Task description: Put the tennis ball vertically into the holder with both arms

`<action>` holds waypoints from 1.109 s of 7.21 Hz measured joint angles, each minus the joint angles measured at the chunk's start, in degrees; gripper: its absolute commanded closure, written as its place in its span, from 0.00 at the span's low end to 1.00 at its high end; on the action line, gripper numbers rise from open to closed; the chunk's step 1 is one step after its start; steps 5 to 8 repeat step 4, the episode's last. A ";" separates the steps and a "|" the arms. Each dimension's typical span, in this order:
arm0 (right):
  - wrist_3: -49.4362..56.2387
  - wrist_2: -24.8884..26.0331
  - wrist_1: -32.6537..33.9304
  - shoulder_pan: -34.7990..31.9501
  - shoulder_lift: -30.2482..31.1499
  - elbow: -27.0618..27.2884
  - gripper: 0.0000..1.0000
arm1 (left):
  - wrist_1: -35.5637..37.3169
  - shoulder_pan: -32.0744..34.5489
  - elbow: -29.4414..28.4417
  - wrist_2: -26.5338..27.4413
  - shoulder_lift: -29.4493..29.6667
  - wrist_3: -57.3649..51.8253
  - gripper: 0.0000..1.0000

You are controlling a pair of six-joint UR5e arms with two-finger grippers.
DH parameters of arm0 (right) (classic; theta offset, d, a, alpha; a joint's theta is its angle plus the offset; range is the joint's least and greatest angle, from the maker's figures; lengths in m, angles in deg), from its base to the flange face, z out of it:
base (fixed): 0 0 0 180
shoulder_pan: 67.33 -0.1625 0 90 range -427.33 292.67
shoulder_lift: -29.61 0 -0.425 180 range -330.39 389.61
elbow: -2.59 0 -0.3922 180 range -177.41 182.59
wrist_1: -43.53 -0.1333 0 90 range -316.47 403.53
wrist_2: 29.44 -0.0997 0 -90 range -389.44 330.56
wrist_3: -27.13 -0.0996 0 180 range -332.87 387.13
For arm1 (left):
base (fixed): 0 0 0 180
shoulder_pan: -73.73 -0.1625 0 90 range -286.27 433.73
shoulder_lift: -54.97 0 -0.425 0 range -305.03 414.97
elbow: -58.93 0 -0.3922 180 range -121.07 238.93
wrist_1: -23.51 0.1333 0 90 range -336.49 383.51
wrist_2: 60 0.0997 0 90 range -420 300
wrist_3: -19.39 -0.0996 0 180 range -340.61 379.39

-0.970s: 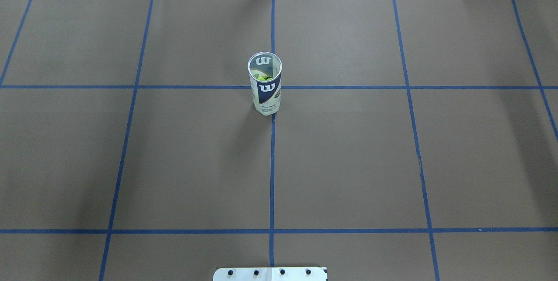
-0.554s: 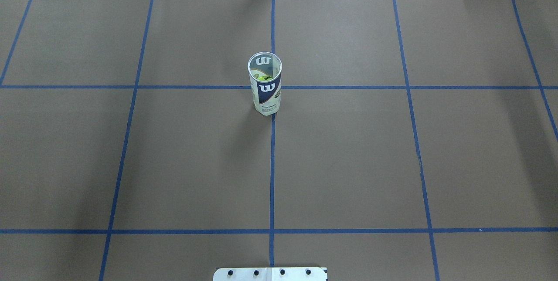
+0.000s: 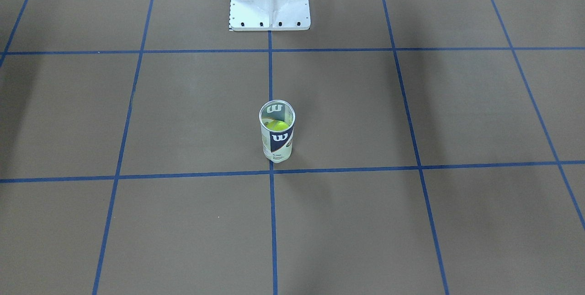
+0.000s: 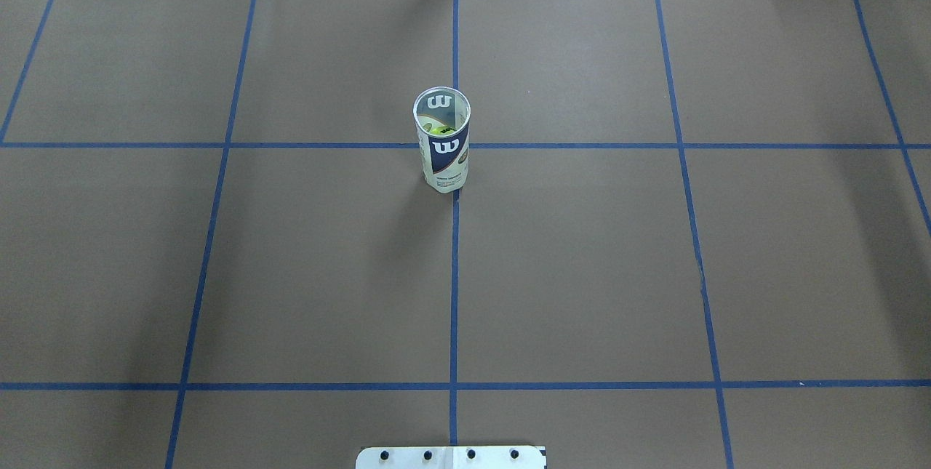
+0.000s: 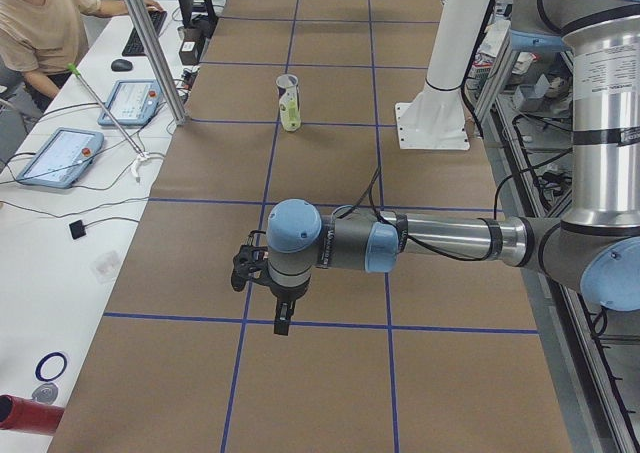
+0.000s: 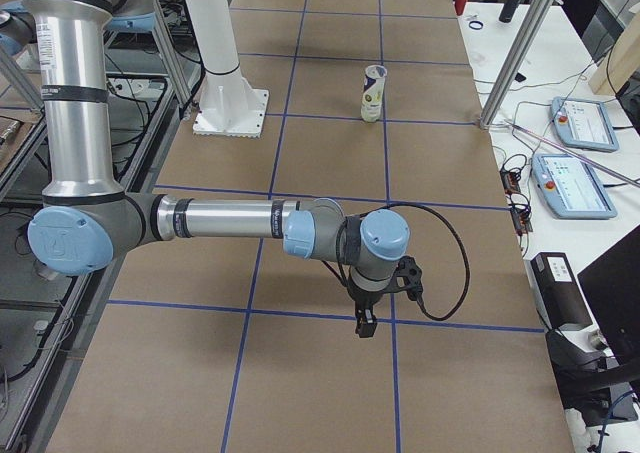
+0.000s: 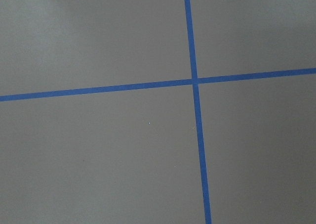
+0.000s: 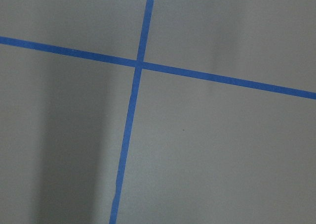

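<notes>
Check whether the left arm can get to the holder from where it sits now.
Probably yes. The holder stands upright and alone, and the left gripper hangs well away on the robot's left. Only taped brown paper shows between them, so the way looks free.

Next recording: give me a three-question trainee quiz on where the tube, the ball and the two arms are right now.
1. True or false: the clear plastic tennis-ball tube with the white and navy label lies on its side.
2. Where is the yellow-green tennis ball? A) inside the tube B) lying beside the tube C) balanced on its rim
3. Short answer: which touches the tube, the grey metal left arm or the grey metal right arm?
Key: 1 false, it stands upright; 2 A; 3 neither, both are well away from it.
</notes>
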 measured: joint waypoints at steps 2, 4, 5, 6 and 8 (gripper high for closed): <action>-0.22 0.04 0.00 0.00 0.00 -0.44 0.01 | 0.01 0.00 0.14 -0.17 0.39 -0.04 0.00; -0.34 0.05 -0.02 0.00 -0.10 -0.90 0.01 | 0.04 -0.02 -0.02 -0.07 0.70 0.38 0.00; -0.34 0.05 -0.02 0.00 -0.10 -0.90 0.01 | 0.04 -0.02 -0.02 -0.07 0.70 0.38 0.00; -0.34 0.05 -0.02 0.00 -0.10 -0.90 0.01 | 0.04 -0.02 -0.02 -0.07 0.70 0.38 0.00; -0.34 0.05 -0.02 0.00 -0.10 -0.90 0.01 | 0.04 -0.02 -0.02 -0.07 0.70 0.38 0.00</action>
